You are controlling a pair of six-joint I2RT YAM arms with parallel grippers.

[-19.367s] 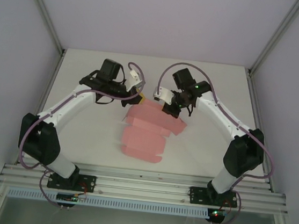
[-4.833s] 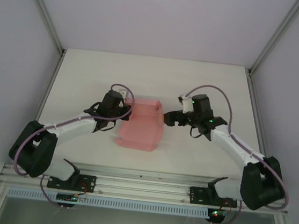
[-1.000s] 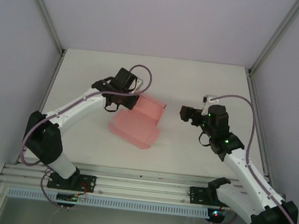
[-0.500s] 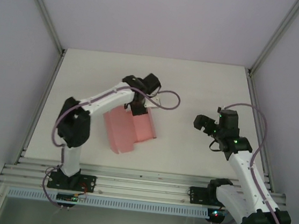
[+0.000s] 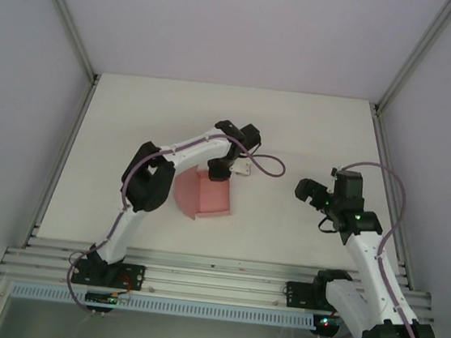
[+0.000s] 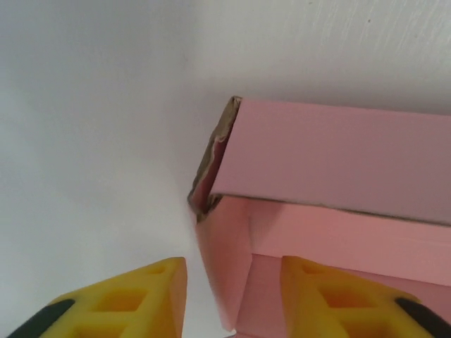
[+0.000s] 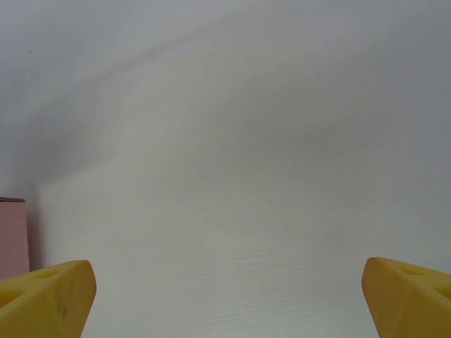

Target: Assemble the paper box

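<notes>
The pink paper box (image 5: 210,200) lies on the white table just left of centre, partly folded, with a wall raised along its near and right sides. My left gripper (image 5: 219,171) hangs over its far edge. In the left wrist view the box (image 6: 338,162) shows a crumpled corner, and one upright side wall stands between the yellow fingertips (image 6: 141,296) with a gap on each side. That left gripper (image 6: 236,303) is open. My right gripper (image 5: 308,191) hovers open to the right of the box, apart from it. Its wrist view has the right gripper (image 7: 225,296) over bare table, with a sliver of the box (image 7: 13,239) at the left edge.
The white table (image 5: 311,130) is bounded by grey walls and aluminium posts at the back corners. A metal rail (image 5: 213,282) with both arm bases runs along the near edge. The left arm's cable (image 5: 270,168) loops out toward the right gripper.
The left gripper was shut and has opened. The left arm folded in and swung right over the box, which turned and now lies more compact. The right arm moved away to the right.
</notes>
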